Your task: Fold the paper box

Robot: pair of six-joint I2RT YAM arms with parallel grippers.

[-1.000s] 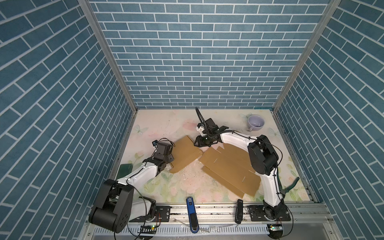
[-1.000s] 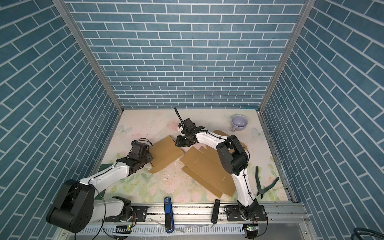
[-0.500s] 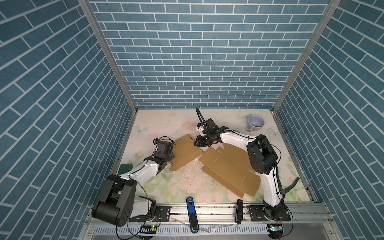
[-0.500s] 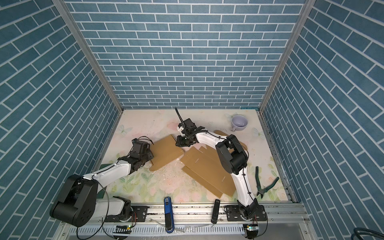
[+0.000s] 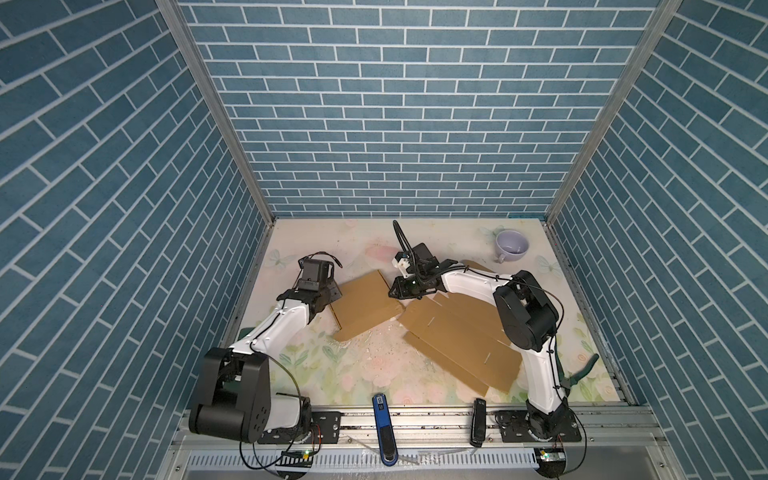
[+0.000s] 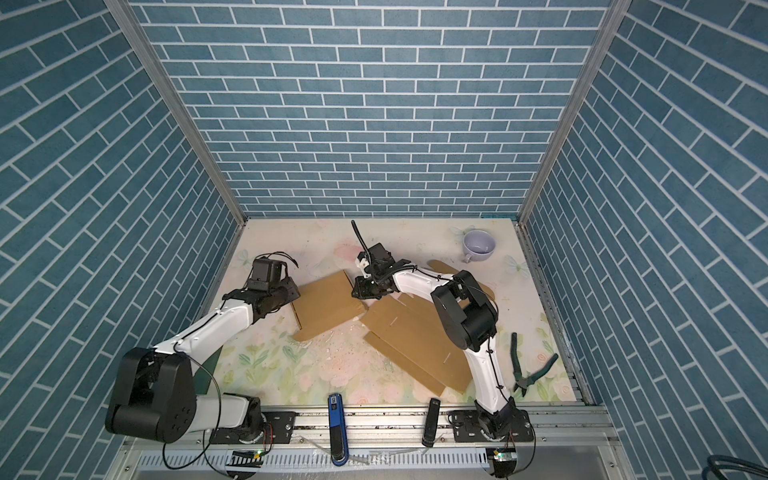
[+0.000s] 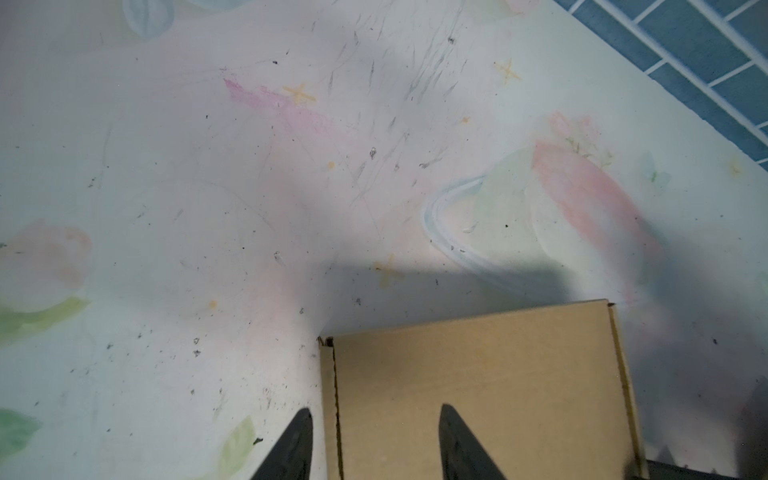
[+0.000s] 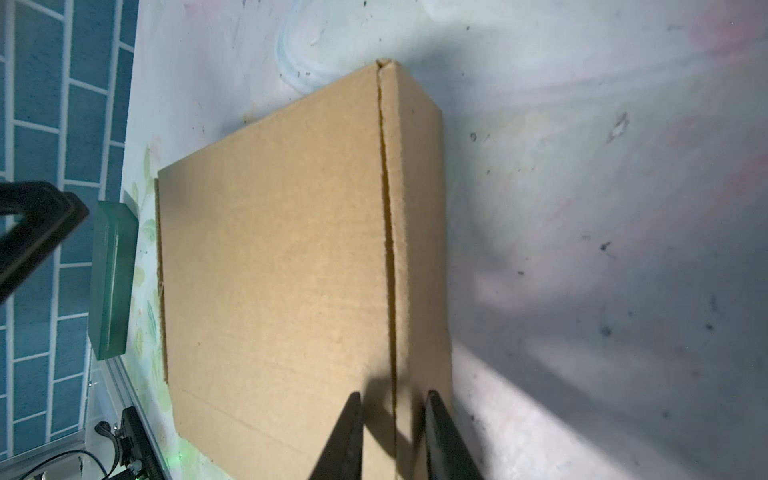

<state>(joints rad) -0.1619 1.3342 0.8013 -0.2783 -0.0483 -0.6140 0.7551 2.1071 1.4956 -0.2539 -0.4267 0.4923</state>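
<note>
Left end effector (image 7: 376, 409) advanced, half-parted astride paper box (image 5: 365, 305) edge; right end effector (image 8: 394, 395) barely parted over crease (image 8: 386, 208).

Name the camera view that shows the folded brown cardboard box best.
The right wrist view: the folded brown cardboard box fills much of it, with its top face and long seam plain. In both top views the box shows nearly whole, but small and distant. The left wrist view catches only one end of the box.
</note>
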